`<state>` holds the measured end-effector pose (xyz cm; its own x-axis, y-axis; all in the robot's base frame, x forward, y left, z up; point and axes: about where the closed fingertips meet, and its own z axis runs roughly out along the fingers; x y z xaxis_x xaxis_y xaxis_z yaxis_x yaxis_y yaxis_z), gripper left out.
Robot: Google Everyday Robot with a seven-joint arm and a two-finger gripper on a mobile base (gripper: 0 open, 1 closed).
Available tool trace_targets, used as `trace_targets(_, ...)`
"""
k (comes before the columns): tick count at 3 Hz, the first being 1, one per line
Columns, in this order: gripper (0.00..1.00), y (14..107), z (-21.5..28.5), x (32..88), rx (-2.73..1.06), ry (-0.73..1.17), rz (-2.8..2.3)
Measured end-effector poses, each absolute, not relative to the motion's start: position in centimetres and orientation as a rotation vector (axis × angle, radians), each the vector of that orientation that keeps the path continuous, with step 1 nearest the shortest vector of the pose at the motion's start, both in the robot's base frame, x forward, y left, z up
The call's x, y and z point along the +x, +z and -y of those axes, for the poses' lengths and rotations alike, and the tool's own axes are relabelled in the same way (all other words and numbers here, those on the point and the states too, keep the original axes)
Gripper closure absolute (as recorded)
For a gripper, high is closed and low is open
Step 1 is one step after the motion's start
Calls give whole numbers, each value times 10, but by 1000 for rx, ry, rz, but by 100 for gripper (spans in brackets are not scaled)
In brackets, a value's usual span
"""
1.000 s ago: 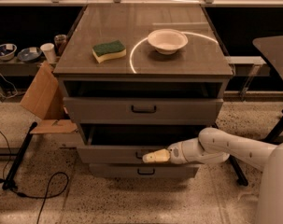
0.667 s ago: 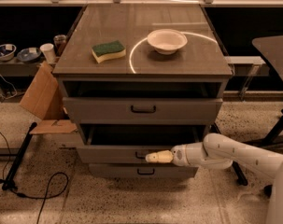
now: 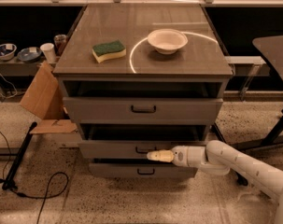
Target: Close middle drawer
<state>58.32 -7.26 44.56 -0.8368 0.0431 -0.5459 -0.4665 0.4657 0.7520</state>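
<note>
Gripper [image 3: 151, 156], fully open, still touches the middle drawer [image 3: 108, 150] front at lower centre; the drawer sits slightly further in.

We are seeing the grey-brown cabinet top [image 3: 178, 62] looking glossy, catching a bright curved reflection. The low grey front of the middle drawer [image 3: 110, 149], at lower centre of the frame, is reading as smooth and matt. The cream-tipped gripper [image 3: 159, 156], just in front of it, is looking like smooth plastic, and the white arm shell [image 3: 244, 164] at lower right is showing a soft sheen. The yellow foam sponge [image 3: 109, 51] is wearing a rough green pad. The white bowl [image 3: 167, 40] is looking smooth, and the brown cardboard [image 3: 43, 97] at left is looking dull and papery.
</note>
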Motion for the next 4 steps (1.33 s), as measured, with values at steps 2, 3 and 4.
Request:
trace_targets(2,0,474,64,594,-414,1408,-1988)
trace_targets(3,0,489,60,594,-436,1385,-1937)
trace_targets(4,0,499,53,596,-473,1362,-1924)
